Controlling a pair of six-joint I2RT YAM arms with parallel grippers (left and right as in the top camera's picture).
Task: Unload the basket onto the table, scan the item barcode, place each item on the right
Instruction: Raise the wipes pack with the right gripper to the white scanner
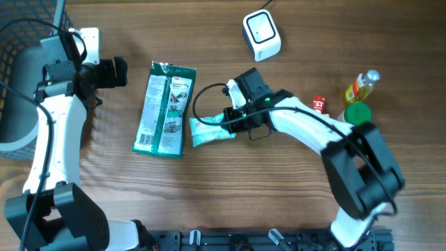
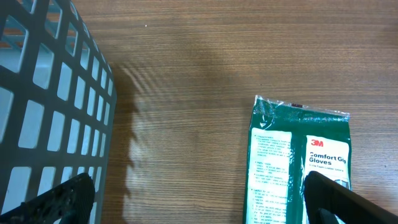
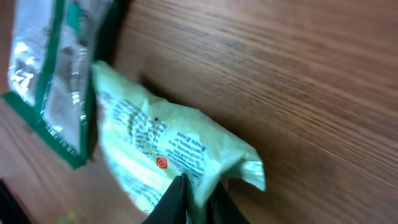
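The item, a pale green packet [image 1: 208,131] with blue print, lies on the wooden table just right of a green gloves pack [image 1: 166,108]. My right gripper [image 1: 227,124] is shut on the packet's right end. In the right wrist view the black fingers [image 3: 176,200] pinch the crinkled packet [image 3: 155,140] between them, at my right gripper [image 3: 198,200]. A white boxy scanner [image 1: 261,34] stands at the back, apart from the packet. My left gripper [image 1: 117,72] hangs open left of the gloves pack, holding nothing; in its own view my left gripper [image 2: 199,199] spans bare wood.
A dark plastic basket [image 1: 17,35] [image 2: 43,112] fills the far left corner. The gloves pack [image 2: 301,162] [image 3: 50,74] lies lengthwise mid-table. At the right stand a yellow bottle [image 1: 362,86], a green cap [image 1: 357,113] and a small red item [image 1: 320,104].
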